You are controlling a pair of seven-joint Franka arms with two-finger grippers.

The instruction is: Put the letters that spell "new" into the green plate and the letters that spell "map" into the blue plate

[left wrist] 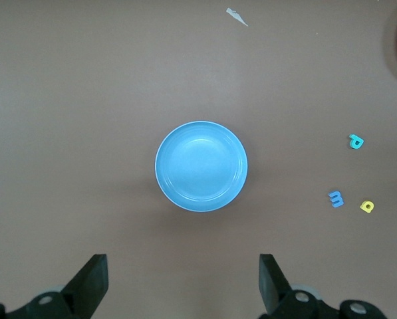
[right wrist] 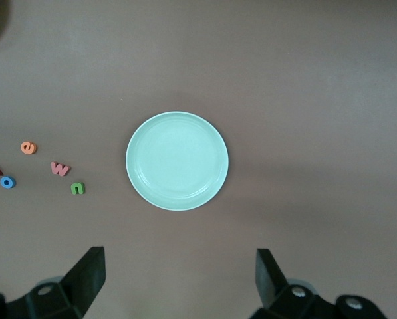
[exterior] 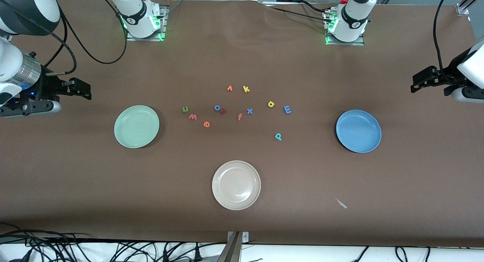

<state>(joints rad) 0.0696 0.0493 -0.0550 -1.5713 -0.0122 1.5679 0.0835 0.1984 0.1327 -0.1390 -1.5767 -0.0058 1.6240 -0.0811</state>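
Both plates empty; nothing sorted yet. Right hand hangs with fingers apart above the green plate; n, w and e lie on the counter beside it. Left hand, also spread, hangs over the blue plate, with m, a and p nearby. Letters judged light, soft foam, lying flat: pinch across the edges from above.
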